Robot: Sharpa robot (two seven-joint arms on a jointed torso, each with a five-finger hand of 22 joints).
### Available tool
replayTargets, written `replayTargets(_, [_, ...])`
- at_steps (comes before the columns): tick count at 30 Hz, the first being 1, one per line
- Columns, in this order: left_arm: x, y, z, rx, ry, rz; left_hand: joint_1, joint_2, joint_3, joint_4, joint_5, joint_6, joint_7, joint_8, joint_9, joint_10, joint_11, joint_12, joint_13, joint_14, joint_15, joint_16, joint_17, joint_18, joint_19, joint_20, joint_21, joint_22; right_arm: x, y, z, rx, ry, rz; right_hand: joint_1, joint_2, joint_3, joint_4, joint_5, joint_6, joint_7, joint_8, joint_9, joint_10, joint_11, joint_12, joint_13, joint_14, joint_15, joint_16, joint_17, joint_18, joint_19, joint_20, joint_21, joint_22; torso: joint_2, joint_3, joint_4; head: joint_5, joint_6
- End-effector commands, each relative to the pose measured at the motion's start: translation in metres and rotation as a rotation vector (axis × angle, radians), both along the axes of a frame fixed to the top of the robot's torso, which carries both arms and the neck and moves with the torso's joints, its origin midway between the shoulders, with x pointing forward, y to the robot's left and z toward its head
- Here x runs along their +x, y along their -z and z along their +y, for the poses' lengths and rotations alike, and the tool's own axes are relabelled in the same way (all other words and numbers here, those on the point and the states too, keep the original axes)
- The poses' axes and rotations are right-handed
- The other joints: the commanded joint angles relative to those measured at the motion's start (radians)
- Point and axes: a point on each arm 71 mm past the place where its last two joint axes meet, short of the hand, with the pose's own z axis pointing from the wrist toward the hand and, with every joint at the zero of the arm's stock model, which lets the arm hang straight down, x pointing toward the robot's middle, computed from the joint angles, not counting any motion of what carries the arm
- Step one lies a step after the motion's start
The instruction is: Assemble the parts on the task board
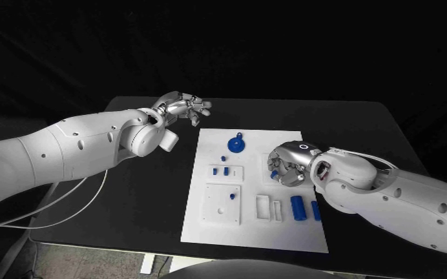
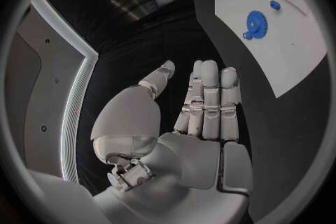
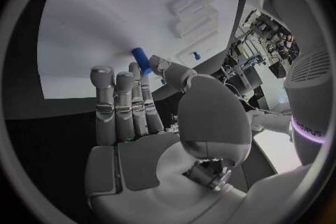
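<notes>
Task board, frame centre on the surface. Right hand: over the board's right half, fingertips closing on a small blue peg. Left hand: upper left, off board, fingers apart, holding nothing; farther away.

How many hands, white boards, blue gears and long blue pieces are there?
hands: 2, the left hand and the right hand
board: 1
gear: 1
long blue pieces: 2
total: 6
</notes>
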Motion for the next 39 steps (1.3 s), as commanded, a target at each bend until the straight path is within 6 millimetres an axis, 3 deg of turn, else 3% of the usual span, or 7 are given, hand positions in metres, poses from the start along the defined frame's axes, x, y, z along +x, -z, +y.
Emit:
replayTargets(1, [-0.0002, -0.0005, -0.0018, -0.011, 0.014, 0.002, -0.004, 0.002, 0.000, -0.004, 0.000, -0.007, -0.001, 0.004, -0.001, -0.007, 0.000, 0.005, 0.002, 0.000, -0.004, -0.005, 0.002, 0.051, 0.001, -0.014, -0.006, 0.001, -0.0014, 0.0000, 0.0029, -0.016, -0.011, -0.043, 0.003, 0.017, 0.018, -0.006, -0.004, 0.015, -0.003, 0.007, 0.003, 0.014, -0.002, 0.013, 0.005, -0.001, -0.011, 0.007, 0.000, 0.168, 0.009, -0.002, 0.009, 0.022, 0.000, 0.0003, 0.0003, -0.001, -0.002])
replayTargets(10, [-0.0002, -0.0005, -0.0019, -0.009, 0.016, 0.001, -0.001, 0.003, 0.001, -0.006, 0.001, -0.007, -0.001, 0.004, -0.002, -0.007, 0.000, 0.005, 0.002, 0.000, -0.004, -0.005, 0.002, 0.052, 0.001, -0.015, -0.007, 0.002, -0.0022, -0.0003, 0.0040, -0.015, -0.017, -0.057, 0.008, 0.016, 0.083, -0.027, -0.001, 0.037, -0.011, 0.011, 0.007, 0.025, -0.010, 0.036, 0.011, 0.011, -0.019, 0.016, -0.001, 0.168, 0.020, -0.008, 0.029, 0.022, 0.000, 0.0001, -0.0002, -0.001, -0.003])
replayTargets(36, [-0.0001, -0.0004, -0.0018, -0.009, 0.017, 0.001, 0.000, 0.003, 0.001, -0.007, 0.001, -0.008, -0.001, 0.005, -0.002, -0.008, 0.000, 0.006, 0.003, 0.000, -0.004, -0.006, 0.003, 0.051, 0.001, -0.014, -0.007, 0.002, -0.0029, 0.0009, 0.0022, -0.023, -0.016, -0.037, -0.012, 0.010, 0.113, -0.035, 0.004, 0.056, -0.017, 0.010, 0.010, 0.033, -0.016, 0.056, 0.013, 0.016, -0.024, 0.018, -0.007, 0.168, 0.020, -0.009, 0.041, 0.019, 0.000, 0.0003, -0.0001, -0.001, -0.005])
replayTargets(39, [-0.0002, -0.0004, -0.0021, -0.009, 0.018, 0.001, 0.000, 0.003, 0.001, -0.007, 0.001, -0.008, -0.001, 0.005, -0.002, -0.008, 0.000, 0.006, 0.003, 0.000, -0.004, -0.006, 0.003, 0.051, 0.001, -0.014, -0.007, 0.003, -0.0018, 0.0030, 0.0007, -0.030, -0.005, -0.014, -0.026, -0.004, 0.113, -0.036, 0.014, 0.042, -0.011, 0.000, 0.007, 0.016, -0.010, 0.051, 0.008, 0.008, -0.018, 0.011, -0.012, 0.168, 0.007, -0.004, 0.034, 0.016, 0.000, -0.0001, -0.0008, -0.001, -0.005])
